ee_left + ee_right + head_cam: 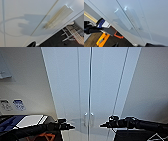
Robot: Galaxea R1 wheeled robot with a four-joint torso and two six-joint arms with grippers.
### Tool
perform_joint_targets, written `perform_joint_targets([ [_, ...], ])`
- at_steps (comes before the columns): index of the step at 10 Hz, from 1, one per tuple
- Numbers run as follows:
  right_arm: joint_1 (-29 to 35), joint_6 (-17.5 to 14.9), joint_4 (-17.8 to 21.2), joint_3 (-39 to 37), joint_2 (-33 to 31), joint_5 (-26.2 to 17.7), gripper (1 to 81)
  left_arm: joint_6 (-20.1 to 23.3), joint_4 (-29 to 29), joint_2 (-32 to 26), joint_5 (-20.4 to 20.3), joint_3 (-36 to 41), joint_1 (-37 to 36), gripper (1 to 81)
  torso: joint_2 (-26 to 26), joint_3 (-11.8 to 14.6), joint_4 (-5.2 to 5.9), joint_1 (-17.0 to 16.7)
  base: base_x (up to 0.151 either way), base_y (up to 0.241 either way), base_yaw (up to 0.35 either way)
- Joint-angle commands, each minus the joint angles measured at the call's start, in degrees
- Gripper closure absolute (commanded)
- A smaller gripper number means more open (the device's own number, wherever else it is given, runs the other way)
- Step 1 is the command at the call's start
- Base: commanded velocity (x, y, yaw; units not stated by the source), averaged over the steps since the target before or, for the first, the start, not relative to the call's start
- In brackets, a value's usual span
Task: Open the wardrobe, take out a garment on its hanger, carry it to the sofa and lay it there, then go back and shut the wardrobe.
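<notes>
Left gripper (71,127) and right gripper (103,125) level, pointing inward, flanking wardrobe (100,84) handles (89,119); neither touches. Jaws' state: cannot tell. Wardrobe doors shut, directly ahead. Orange object (102,39) on floor at left.

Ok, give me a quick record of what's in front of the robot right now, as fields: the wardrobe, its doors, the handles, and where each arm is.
wardrobe: tall white wardrobe, straight ahead, close
doors: both shut, one thin seam down the middle
handles: two small silver handles, side by side at the seam, untouched
left pincer: left pincer raised at handle height, left of the handles, short of them
right pincer: right pincer raised at the same height, right of the handles, short of them
held: nothing seen in either pincer
</notes>
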Motion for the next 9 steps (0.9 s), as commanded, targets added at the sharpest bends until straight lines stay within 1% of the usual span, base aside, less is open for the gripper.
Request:
perform_joint_targets([
  [1,10.77,0.47,0.17,-1.94,2.12,-1.52,1.0,0.17,-1.21,4.21,1.18,-5.53,-8.99,1.0,0.00,0.00,0.00,0.00,0.000,0.000,0.000],
  [3,10.95,0.91,-0.09,-5.02,4.31,-1.52,1.0,0.17,-1.21,6.32,0.92,-7.81,-8.99,1.0,0.00,-0.02,0.00,0.02,0.000,0.000,0.000],
  [6,11.22,1.09,-0.26,-10.89,9.14,0.59,1.0,0.26,-1.21,10.89,0.57,-13.43,-8.90,1.0,0.02,-0.05,0.00,0.05,0.000,0.000,0.000],
  [7,11.31,1.09,-0.26,-12.65,10.54,1.03,1.0,0.26,-1.04,12.02,0.48,-14.14,-8.99,1.0,0.05,-0.05,0.00,0.05,0.000,0.000,0.000],
  [9,11.74,1.79,-0.18,-15.91,13.80,0.95,1.0,0.26,-0.86,14.41,0.39,-16.42,-9.07,1.0,0.07,-0.06,0.00,0.06,0.000,0.000,0.000],
])
